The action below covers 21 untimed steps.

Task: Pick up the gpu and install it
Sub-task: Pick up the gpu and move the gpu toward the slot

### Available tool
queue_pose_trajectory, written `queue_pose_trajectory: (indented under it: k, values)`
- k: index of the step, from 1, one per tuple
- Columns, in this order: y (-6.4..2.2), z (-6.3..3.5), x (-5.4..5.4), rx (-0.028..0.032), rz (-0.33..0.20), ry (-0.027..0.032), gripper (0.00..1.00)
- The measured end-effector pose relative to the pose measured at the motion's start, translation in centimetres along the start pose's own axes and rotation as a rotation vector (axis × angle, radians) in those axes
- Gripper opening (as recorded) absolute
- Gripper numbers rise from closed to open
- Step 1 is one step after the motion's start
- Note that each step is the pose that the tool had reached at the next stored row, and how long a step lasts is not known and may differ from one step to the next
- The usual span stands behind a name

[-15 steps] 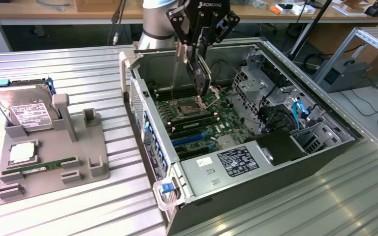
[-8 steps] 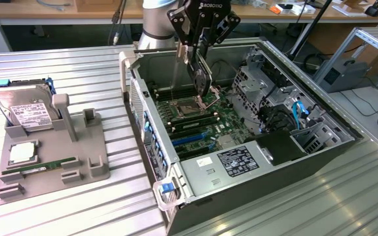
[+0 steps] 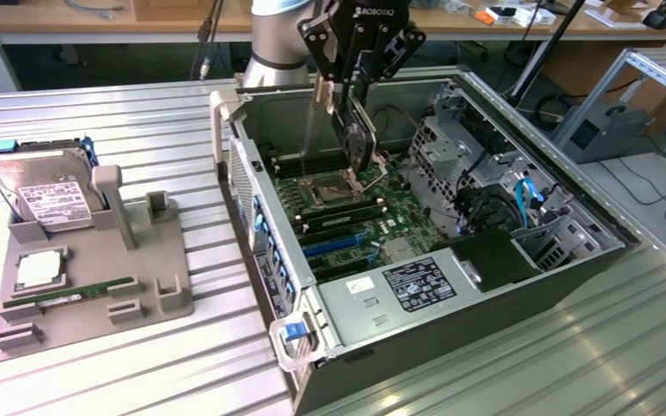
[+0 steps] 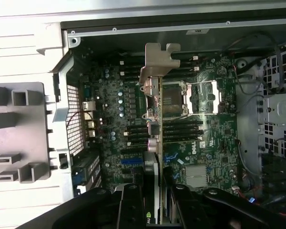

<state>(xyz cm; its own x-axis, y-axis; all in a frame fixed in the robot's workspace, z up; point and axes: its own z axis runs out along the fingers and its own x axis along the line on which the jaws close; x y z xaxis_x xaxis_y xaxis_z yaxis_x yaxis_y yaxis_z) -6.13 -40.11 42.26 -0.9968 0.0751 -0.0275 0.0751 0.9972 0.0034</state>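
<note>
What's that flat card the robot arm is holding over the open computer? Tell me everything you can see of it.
The gpu is a thin, flat, dark card with a silvery metal bracket along one end, bent into a tab at its tip. It hangs on edge, roughly upright, pinched between the end effector's fingers, above the green motherboard inside the open computer case. It sits in no slot, and nothing but the fingers seems to touch it.

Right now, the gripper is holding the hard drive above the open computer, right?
No. The gripper is holding the graphics card, not the hard drive, above the open computer. In the exterior view, the hard drive sits in the gray stand.
</note>
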Motion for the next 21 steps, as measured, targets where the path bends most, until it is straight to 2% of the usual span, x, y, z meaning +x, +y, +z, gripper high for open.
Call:
queue_pose_trajectory:
  k: [21]
  values:
    - [0.12, 0.67, -1.6, 0.0111, 0.0, -0.0008, 0.27]
